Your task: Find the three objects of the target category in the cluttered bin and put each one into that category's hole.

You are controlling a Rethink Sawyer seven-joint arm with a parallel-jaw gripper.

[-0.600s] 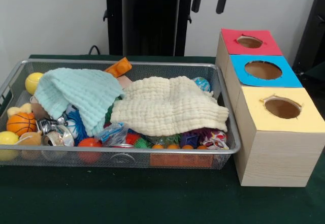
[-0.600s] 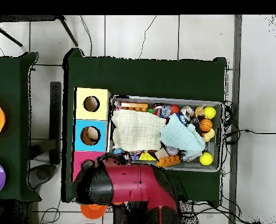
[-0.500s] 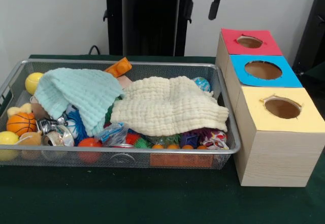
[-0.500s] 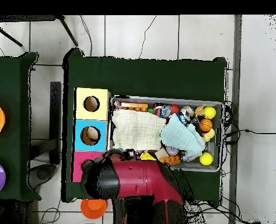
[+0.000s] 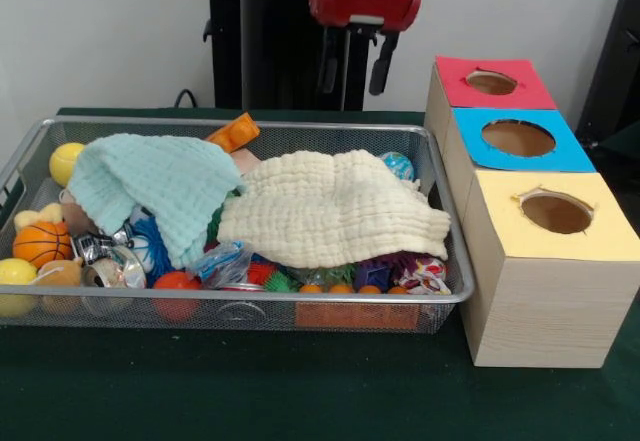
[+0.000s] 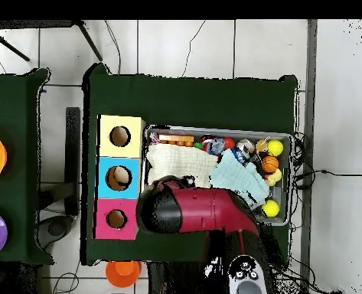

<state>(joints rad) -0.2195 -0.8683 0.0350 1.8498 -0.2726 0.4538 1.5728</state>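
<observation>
Hand [image 5: 354, 61], its two dark fingers spread and empty, now hangs above the far rim of the wire-mesh bin [image 5: 240, 311], having swung leftward from the red-topped box [image 5: 492, 82]; waffle-textured cream cloth [image 5: 335, 208] and mint cloth [image 5: 150, 186] cover the toys; desk [image 5: 300, 396] is green felt

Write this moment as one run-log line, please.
gripper: open, empty, above bin's far edge | bin: cluttered, two cloths covering toys | holes: none filled visibly

Pretty even, soft indoor lighting, no harsh glare. Faint shadows under the wire bin [image 5: 300, 311] and beside the wooden boxes [image 5: 540, 301]. Slightly soft focus, dark green table [image 5: 250, 391] looking murky.
</observation>
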